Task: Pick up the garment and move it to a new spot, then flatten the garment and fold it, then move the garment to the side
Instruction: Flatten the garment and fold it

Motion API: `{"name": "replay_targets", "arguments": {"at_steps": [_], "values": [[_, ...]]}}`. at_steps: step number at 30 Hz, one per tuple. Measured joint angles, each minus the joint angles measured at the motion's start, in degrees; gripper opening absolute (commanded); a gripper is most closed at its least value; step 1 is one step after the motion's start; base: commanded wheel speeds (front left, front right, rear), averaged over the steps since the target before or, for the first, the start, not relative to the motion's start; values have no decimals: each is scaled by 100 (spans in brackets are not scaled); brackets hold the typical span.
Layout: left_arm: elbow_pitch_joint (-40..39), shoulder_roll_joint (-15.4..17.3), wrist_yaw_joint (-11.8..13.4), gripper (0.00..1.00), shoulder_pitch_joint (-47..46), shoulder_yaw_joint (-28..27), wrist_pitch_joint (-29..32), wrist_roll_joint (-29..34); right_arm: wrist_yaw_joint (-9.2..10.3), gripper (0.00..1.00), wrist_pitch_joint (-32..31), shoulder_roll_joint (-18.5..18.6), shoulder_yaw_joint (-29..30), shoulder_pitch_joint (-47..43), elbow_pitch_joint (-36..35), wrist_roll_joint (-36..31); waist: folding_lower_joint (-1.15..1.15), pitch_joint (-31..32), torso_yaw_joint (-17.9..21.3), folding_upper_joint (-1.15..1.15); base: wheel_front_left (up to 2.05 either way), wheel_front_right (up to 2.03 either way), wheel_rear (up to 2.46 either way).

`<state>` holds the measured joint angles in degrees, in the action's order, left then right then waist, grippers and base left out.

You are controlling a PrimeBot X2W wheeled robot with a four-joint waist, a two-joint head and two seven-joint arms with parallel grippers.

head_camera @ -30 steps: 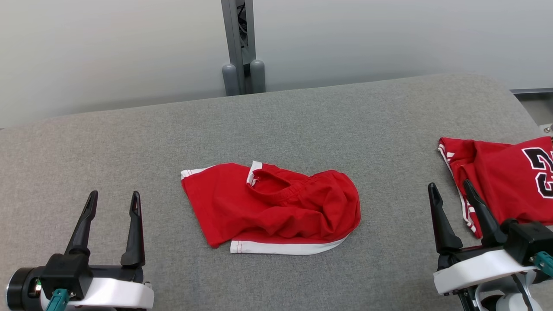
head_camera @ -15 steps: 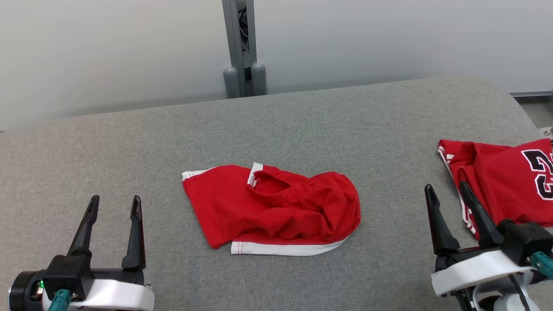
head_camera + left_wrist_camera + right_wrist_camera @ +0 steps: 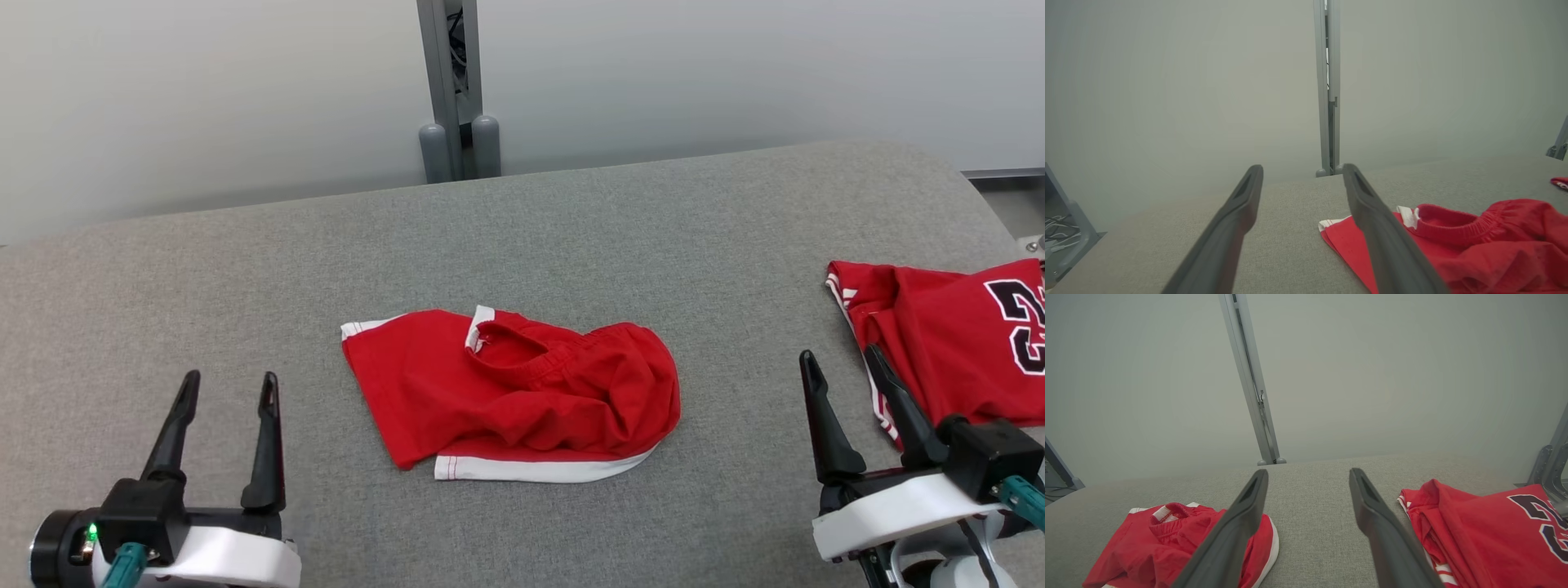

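A crumpled pair of red shorts with white trim, the garment (image 3: pixel 522 400), lies in the middle of the grey padded table (image 3: pixel 571 237). My left gripper (image 3: pixel 230 380) hovers open at the lower left, well to the left of the garment and holding nothing. On the lower right my right gripper (image 3: pixel 841 355) is open too, between the garment and a red jersey. The left wrist view has the garment (image 3: pixel 1474 253) to the right of the spread fingers of the left gripper (image 3: pixel 1302 168). In the right wrist view the garment (image 3: pixel 1167 539) lies left of the right gripper (image 3: pixel 1308 471).
A red jersey (image 3: pixel 955 343) with a dark number lies at the table's right edge, just behind the right gripper, and shows as the jersey (image 3: pixel 1486 531) in the right wrist view. A grey post (image 3: pixel 453 90) stands behind the table against a pale wall.
My left gripper has barely moved. The right gripper has barely moved. The garment lies as before.
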<state>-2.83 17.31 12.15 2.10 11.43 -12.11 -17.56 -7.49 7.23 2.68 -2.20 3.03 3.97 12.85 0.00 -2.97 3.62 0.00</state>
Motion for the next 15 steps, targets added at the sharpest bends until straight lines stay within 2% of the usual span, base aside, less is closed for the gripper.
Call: {"name": "replay_targets", "arguments": {"at_steps": [8, 15], "values": [[102, -98, -221, 100, -93, 500, 470, -1, 0, 100, -9, -1, -24, 37, -68, 0, 0, -189, 66, 0, 0, 0, 0], [877, -197, -520, 100, -198, 742, 765, -232, 0, 100, 36, -2, -76, 161, -69, 65, 0, -468, 238, 0, 0, 0, 0]]}}
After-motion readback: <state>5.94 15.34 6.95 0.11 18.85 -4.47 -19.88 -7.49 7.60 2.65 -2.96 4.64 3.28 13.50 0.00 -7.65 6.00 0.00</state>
